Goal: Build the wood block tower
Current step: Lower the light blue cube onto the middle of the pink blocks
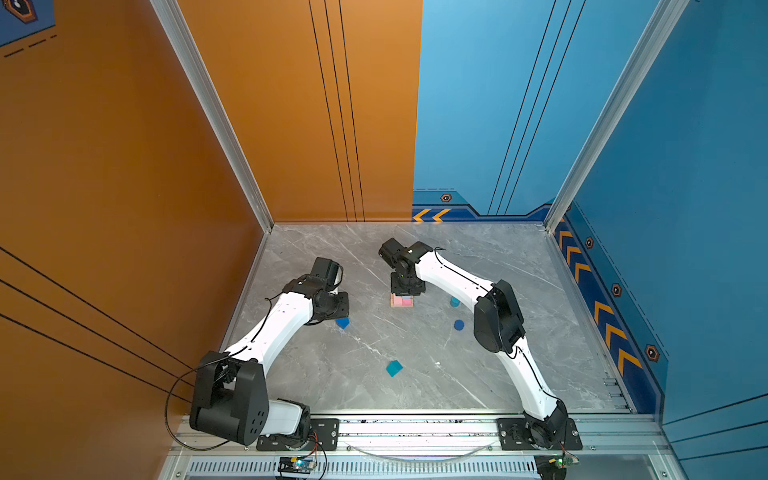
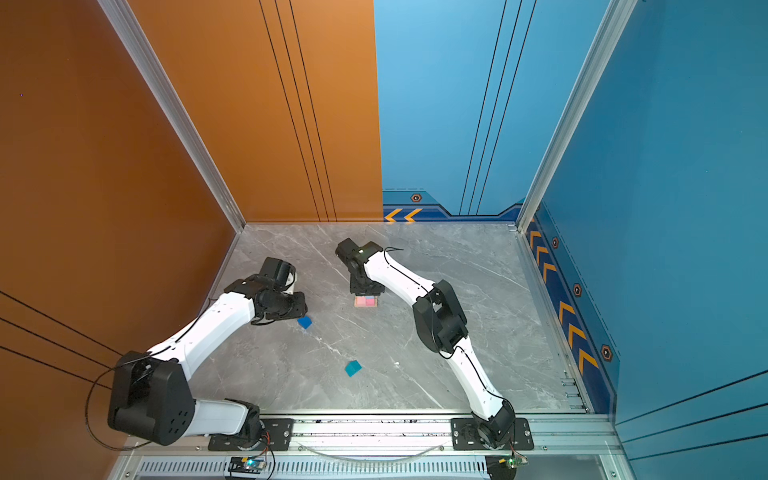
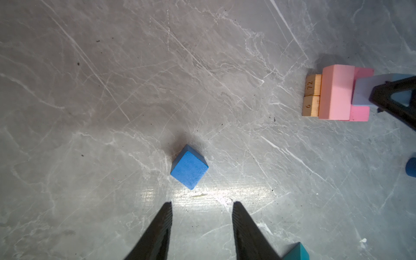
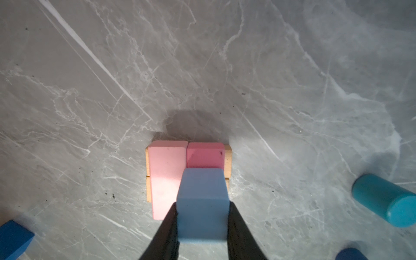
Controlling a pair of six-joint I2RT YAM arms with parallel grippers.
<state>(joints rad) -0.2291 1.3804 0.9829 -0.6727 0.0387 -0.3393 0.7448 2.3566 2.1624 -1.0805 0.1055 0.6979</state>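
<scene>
We note a grey, white-veined tabletop (image 1: 374, 340), dark specks on it in both wrist views. An orange wall (image 1: 104, 166) meets a blue wall (image 1: 478, 104) at the back. Aluminium posts (image 1: 216, 116) stand at the far corners. Yellow chevrons (image 1: 606, 309) line the blue base. An aluminium rail (image 1: 415, 430) edges the near side, a small lit board (image 1: 297, 462) below it.

Robotics lab test cell: white-and-black left arm (image 1: 274, 328) and right arm (image 1: 532, 374) bolted to aluminium rail (image 1: 415, 428) at front of grey marble-look bench (image 1: 353, 266); orange panel (image 1: 291, 104) and blue panel (image 1: 478, 104) wall it in, aluminium corner post (image 1: 210, 104) at join, yellow chevron strip (image 1: 602, 316) along base; circuit board (image 1: 297, 462) with lit LED under rail
</scene>
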